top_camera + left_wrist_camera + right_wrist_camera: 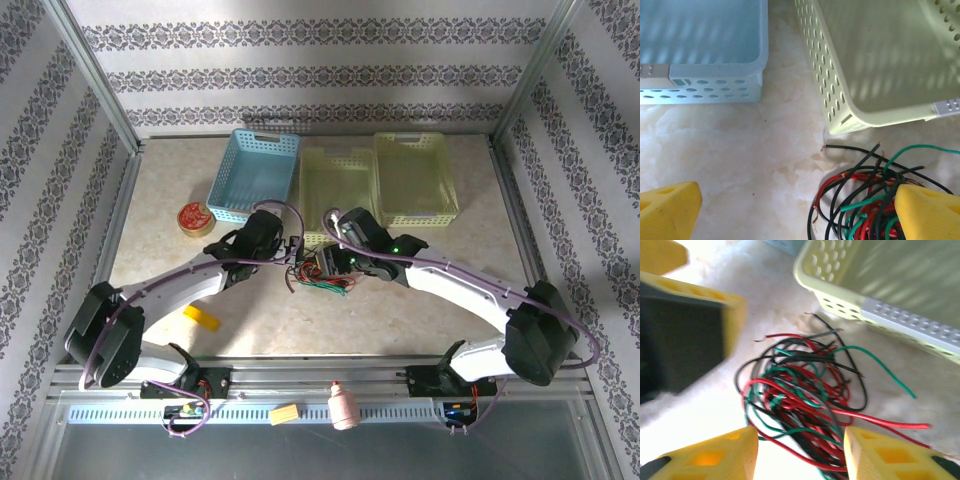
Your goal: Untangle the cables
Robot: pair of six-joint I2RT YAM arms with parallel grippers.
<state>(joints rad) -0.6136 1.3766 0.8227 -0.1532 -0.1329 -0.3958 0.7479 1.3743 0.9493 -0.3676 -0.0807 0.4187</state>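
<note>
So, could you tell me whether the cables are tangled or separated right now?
Tangled: red, green and black cables cross and loop through one another in one heap.

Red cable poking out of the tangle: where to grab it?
Take the red cable on its straight tail near the free end, from above, across its run. There it lies flat and alone on the table, clear of the tangle.
</note>
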